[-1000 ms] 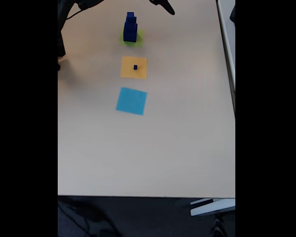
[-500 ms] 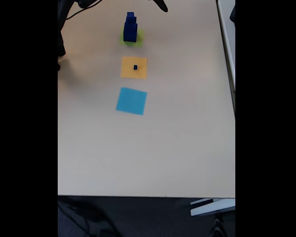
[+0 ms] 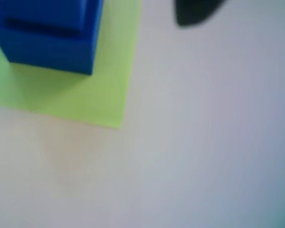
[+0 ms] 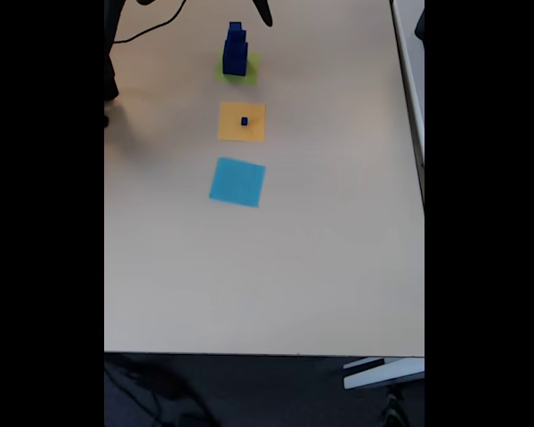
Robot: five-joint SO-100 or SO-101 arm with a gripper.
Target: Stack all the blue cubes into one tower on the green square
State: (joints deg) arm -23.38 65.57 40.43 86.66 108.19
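Hanging at the table's far edge in the fixed view, the gripper shows as a dark tip; whether its fingers are spread or closed cannot be told. Bare tabletop stretches wide toward the near edge. Just beside it, to its left and a little nearer, the blue cubes stand stacked on the green square. Nearer still, a tiny blue cube sits on the orange square, then a light-blue square. In the wrist view the stack's base rests on green paper.
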